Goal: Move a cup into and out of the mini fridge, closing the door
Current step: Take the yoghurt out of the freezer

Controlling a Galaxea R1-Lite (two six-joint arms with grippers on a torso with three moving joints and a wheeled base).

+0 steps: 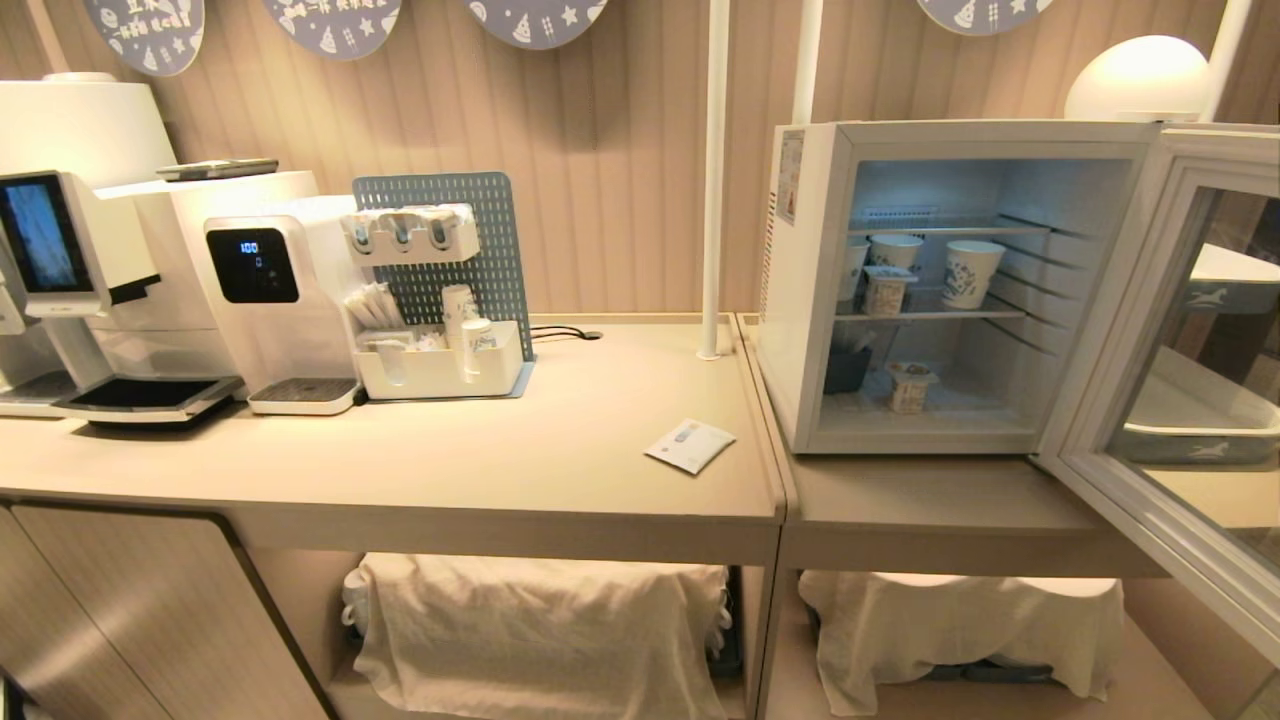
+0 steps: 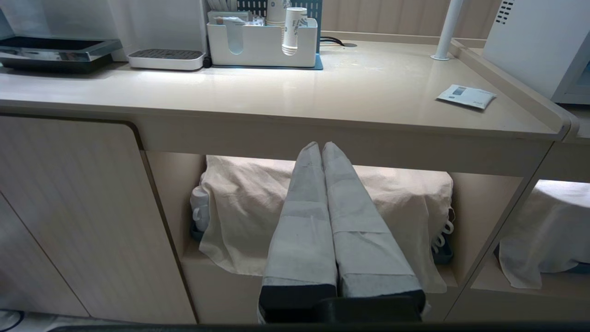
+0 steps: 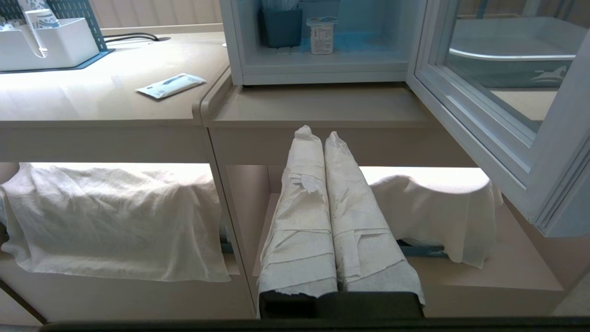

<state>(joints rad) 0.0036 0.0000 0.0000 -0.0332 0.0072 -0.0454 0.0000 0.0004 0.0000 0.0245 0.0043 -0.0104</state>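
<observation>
You have the mini fridge (image 1: 800, 300) standing on the table (image 1: 500, 470) with its door (image 1: 1170, 400) swung wide open to the right. The cup (image 1: 909, 386) sits upright on the fridge floor, just right of a dark bin (image 1: 846, 368); a second small cup (image 1: 885, 290) and paper cups (image 1: 970, 273) are on the wire shelf above. Your left end effector (image 2: 321, 146) and right end effector (image 3: 318, 134) both hang below the table edge, fingers pressed together, empty, well apart from the cup. A sachet (image 1: 689, 444) lies on the table.
</observation>
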